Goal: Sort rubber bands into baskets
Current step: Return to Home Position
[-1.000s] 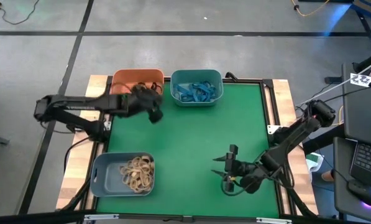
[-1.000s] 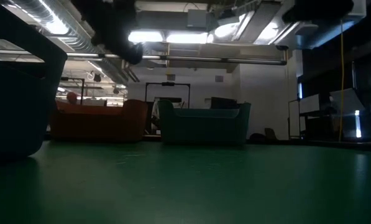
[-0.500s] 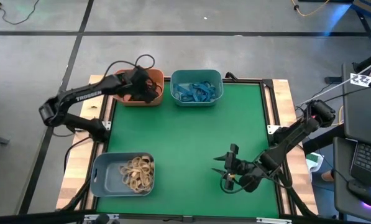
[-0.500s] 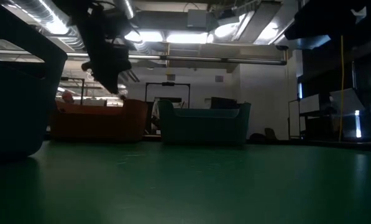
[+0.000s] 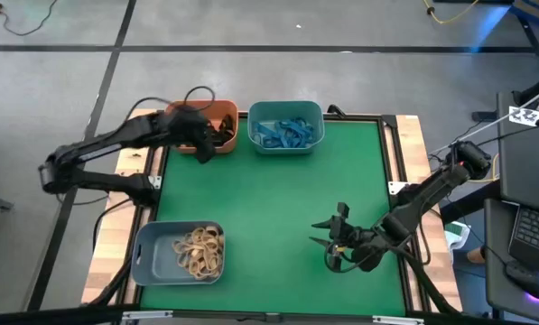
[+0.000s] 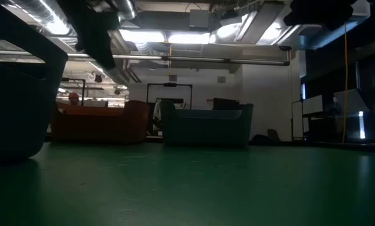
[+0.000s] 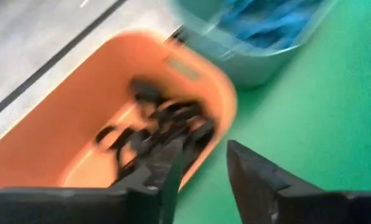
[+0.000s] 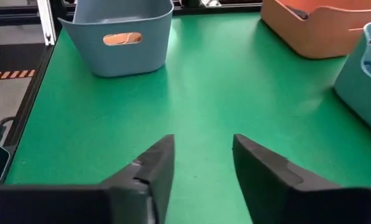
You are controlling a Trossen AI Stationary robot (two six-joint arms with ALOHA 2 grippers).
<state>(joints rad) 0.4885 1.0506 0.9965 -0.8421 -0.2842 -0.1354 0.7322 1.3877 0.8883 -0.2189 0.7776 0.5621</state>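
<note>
The left tool is hanging over the orange basket in the upper left of the high view, right at the edge nearest the green. Its two fingers are a little way apart and nothing is sitting between them. I think it is there because that basket is the home for the dark bands.

The right tool is waiting well above the green tabletop in the lower right of the high view. Its fingers are partly open and are holding nothing. It is staying far from the baskets, most likely to keep out of the other arm's way.

The black rubber bands are lying in a messy heap in the orange basket. They are looking like thin, floppy little loops. The blue rubber bands are piling up in the teal basket, just beside the orange one. The tan rubber bands are curling together in the grey-blue basket in the lower left.

I am not seeing any loose bands on the green. So the sorting is looking finished, and I think both arms only need to go to their resting places.
</note>
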